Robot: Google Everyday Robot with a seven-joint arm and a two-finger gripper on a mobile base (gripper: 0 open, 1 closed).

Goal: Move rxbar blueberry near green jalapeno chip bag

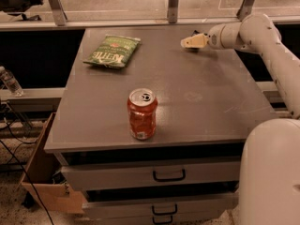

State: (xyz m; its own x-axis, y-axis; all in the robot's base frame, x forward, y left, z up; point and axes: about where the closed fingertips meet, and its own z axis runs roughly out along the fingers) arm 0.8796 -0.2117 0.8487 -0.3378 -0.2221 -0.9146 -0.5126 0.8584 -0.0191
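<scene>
The green jalapeno chip bag (113, 51) lies flat at the table's far left, its white lettering facing up. My gripper (189, 42) is low over the table's far right part, pointing left toward the bag, roughly a bag's length away from it. The rxbar blueberry is almost wholly hidden at the gripper. Only a dark bit of it shows behind the fingers, with a thin dark sliver (193, 48) under the tip, and I cannot tell whether that sliver is bar or shadow.
An orange soda can (142, 114) stands upright near the front middle of the grey table (211, 107). Drawers sit below the table's front edge. My white arm (262, 36) reaches in along the right side. A railing runs behind the table.
</scene>
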